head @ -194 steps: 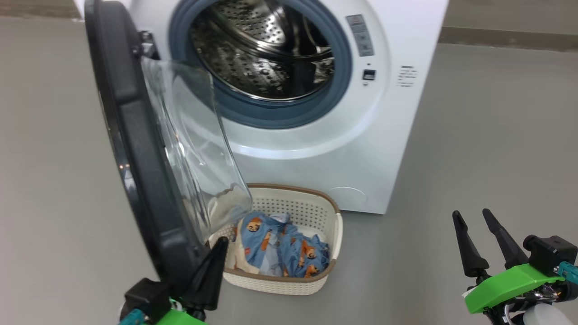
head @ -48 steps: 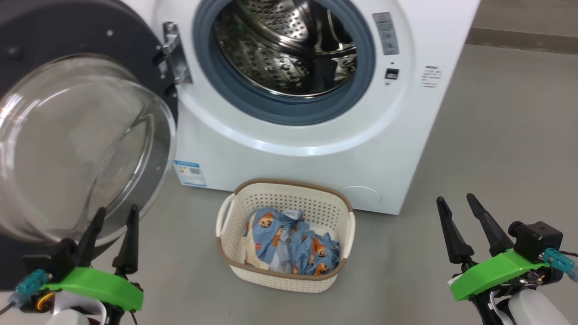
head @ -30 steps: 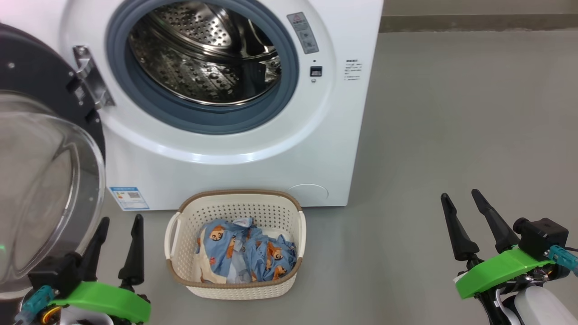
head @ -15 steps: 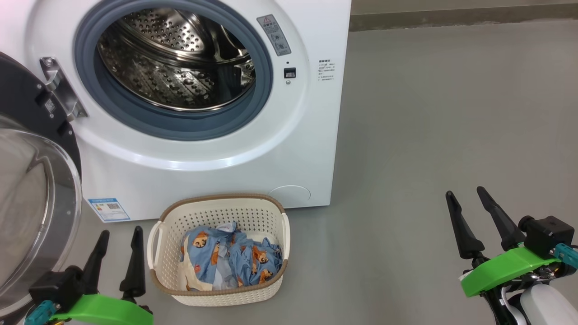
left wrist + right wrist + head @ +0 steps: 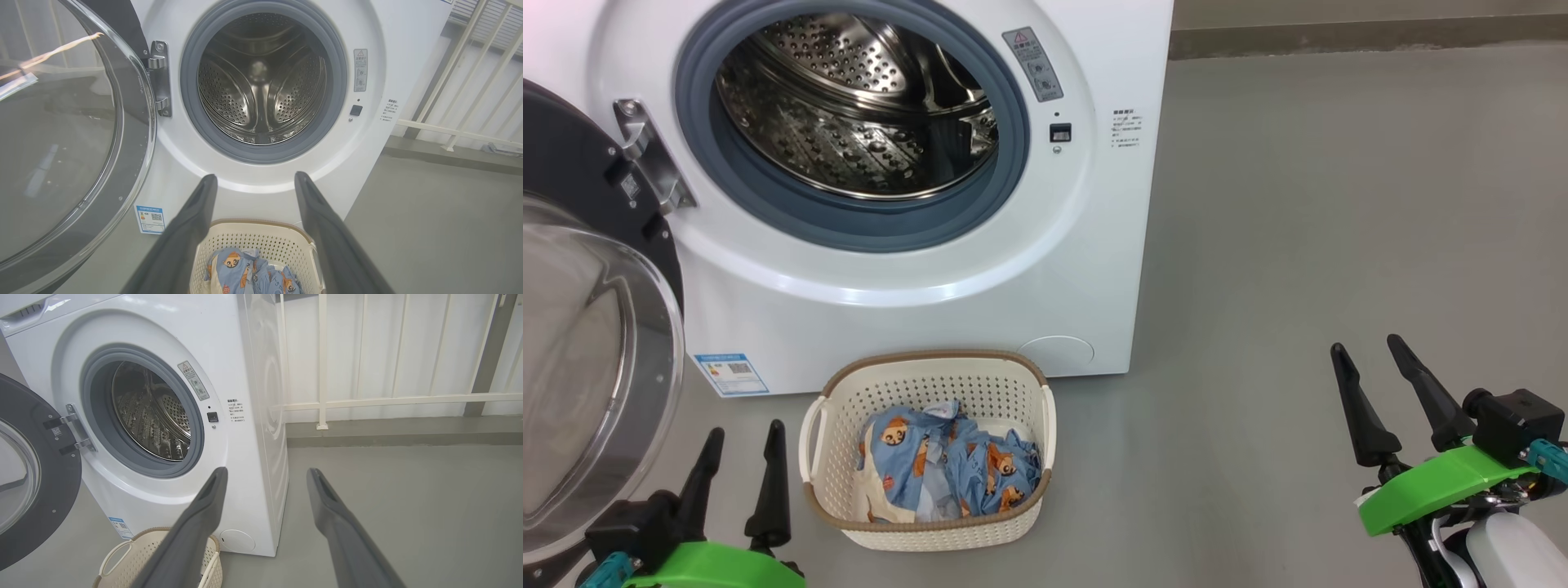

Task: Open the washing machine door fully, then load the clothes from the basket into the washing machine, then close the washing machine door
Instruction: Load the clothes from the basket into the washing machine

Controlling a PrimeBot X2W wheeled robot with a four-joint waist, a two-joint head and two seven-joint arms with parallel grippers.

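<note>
Head view shows the washing machine [image 5: 1111,245] standing on the grey floor [image 5: 1298,204] with its round mouth uncovered. The washing machine door [image 5: 572,163] is swung wide to the robot's left on a metal hinge [image 5: 654,159]. Its dark grey inner face and bulging glass bowl [image 5: 580,367] are turned toward the camera. A grey gasket [image 5: 849,229] rings the opening, and the perforated steel drum [image 5: 858,106] behind it shows its ribs and holes. A small blue label [image 5: 730,373] sits at the machine's lower left corner.

The basket [image 5: 931,357] rests on the floor just in front of the machine, below the opening; whether it touches the white front cannot be told from here. The clothes [image 5: 947,474] lie bunched inside it, below the brown rim. The light blue bear-print fabric is probably more than one garment, though the bundle is too crumpled to say.

The left tool [image 5: 745,430] is at the lower left, just beside the basket's left handle, its two dark fingers spread with nothing between them. In the left wrist view those fingers frame the basket's far rim and the machine's front. The right tool [image 5: 1365,345] hangs at the lower right over bare floor, well apart from the basket, its fingers likewise spread and empty. The right wrist view catches the machine at an angle, with a white railing [image 5: 392,401] behind it.
</note>
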